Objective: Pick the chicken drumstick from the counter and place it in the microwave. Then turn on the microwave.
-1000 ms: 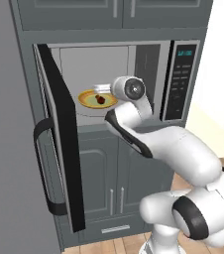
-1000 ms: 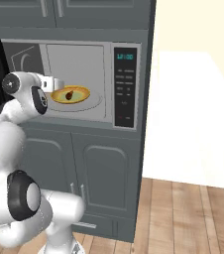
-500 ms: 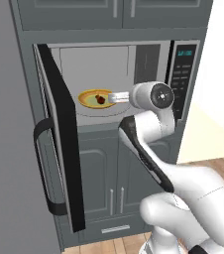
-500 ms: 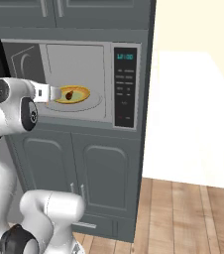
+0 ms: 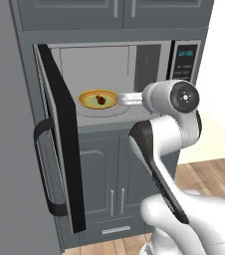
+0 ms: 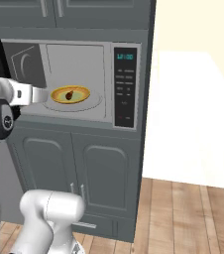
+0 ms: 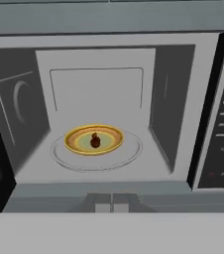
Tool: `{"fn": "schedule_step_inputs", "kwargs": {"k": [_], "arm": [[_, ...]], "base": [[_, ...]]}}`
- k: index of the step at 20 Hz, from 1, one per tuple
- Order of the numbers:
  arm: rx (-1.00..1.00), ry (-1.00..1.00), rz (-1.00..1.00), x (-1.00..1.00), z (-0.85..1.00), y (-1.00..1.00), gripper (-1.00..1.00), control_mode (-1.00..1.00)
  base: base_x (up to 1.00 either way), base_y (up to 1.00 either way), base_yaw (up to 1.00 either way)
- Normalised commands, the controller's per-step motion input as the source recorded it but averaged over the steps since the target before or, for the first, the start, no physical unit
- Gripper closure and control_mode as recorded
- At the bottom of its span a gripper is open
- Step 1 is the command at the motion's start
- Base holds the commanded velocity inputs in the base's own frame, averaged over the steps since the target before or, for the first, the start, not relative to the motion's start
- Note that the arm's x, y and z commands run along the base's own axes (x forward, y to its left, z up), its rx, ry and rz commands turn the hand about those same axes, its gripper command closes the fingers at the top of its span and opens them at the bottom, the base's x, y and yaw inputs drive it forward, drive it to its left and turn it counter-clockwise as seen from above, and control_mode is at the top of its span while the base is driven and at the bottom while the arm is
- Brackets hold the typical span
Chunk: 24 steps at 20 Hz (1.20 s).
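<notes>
drumstick: you saw brown-red
plate: it was yellow, greenish centre
microwave: grey, black keypad, teal display
floor: light wood planks

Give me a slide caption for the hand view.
Chicken drumstick on yellow plate inside the open microwave.

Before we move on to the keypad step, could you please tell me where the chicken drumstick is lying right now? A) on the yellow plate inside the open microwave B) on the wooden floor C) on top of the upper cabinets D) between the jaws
A: the chicken drumstick sits on the yellow plate inside the microwave, whose door stands open.
</notes>
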Motion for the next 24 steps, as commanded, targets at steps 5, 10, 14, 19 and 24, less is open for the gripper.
{"fn": "schedule_step_inputs", "kwargs": {"k": [5, 10, 14, 19, 24], "arm": [[0.00, 0.13, -0.07, -0.87, 0.19, -0.11, 1.00, -1.00], [0.00, 0.22, -0.08, -0.71, 0.00, -0.16, 1.00, -1.00], [0.00, 0.10, -0.03, -0.61, 0.00, 0.00, 1.00, -1.00], [-0.05, -0.02, 0.00, -0.42, -0.06, 0.00, 1.00, -1.00], [-0.09, -0.08, 0.00, -0.47, -0.07, 0.00, 1.00, -1.00]], "base": [[0.00, 0.00, 0.00], [0.00, 0.00, 0.00], [0.00, 0.00, 0.00], [0.00, 0.00, 0.00], [0.00, 0.00, 0.00]]}}
